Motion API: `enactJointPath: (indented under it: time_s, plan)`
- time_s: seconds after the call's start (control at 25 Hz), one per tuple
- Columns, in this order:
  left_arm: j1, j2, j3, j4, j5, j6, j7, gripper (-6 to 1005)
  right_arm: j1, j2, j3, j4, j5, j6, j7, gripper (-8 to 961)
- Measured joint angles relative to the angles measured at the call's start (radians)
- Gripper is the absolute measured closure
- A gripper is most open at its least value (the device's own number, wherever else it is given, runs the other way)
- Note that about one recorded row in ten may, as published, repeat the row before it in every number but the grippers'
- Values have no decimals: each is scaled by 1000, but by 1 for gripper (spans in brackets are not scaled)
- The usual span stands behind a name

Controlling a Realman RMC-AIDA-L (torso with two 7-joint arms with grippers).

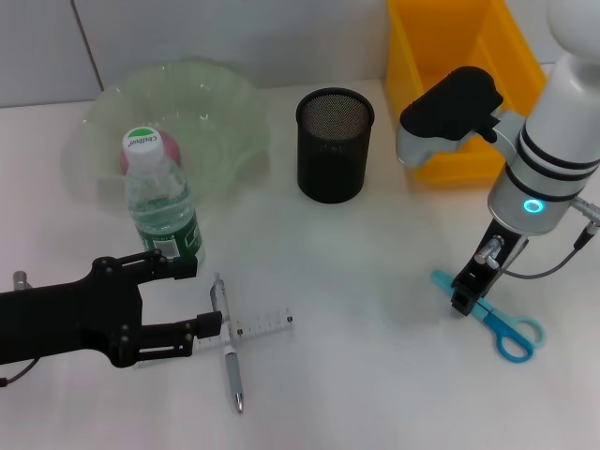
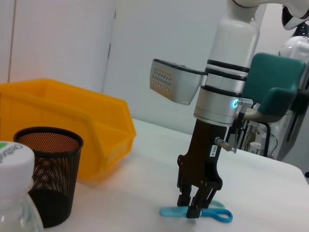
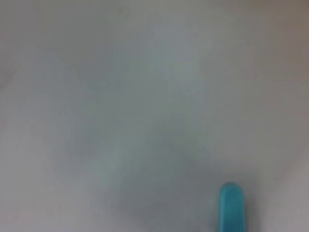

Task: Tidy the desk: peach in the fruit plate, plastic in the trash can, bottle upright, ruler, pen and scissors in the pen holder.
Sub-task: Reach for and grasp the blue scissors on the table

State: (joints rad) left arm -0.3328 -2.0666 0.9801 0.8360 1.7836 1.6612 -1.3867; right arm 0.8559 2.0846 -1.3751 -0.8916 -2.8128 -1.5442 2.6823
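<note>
While the bottle [image 1: 161,199] already stands upright at the left of the head view, the right gripper [image 1: 466,298] has its tips down on the blue scissors [image 1: 497,323] lying on the white table [image 1: 375,281] at the lower right, its fingers straddling the closed blades; whether they are pinching yet cannot be told. The step in hand looks to be picking up the scissors for the black mesh pen holder [image 1: 334,143] at upper centre. The next move calls for a firm hold on the thin blades, a clean lift, and a carry up and left to the holder's mouth. The left gripper [image 1: 187,300] reaches in from the lower left with its fingers spread, one beside the bottle, the other hanging over the clear ruler [image 1: 258,325], which lies crossed with the pen [image 1: 228,349]. A pink shape, likely the peach [image 1: 124,159], shows in the green fruit plate [image 1: 216,112] behind the bottle's cap, mostly hidden. The yellow bin [image 1: 441,56] at upper right is cut off by the frame and partly covered by the right arm; no plastic scrap is visible. The right wrist view shows only a blue tip against blur.
</note>
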Motion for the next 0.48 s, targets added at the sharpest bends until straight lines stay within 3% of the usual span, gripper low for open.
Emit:
enactJointPath:
  time_s: [0.48]
  plan:
    - [4,0,0,0,1,1,6,186,-3,0,-15,0,-1,12,10,644]
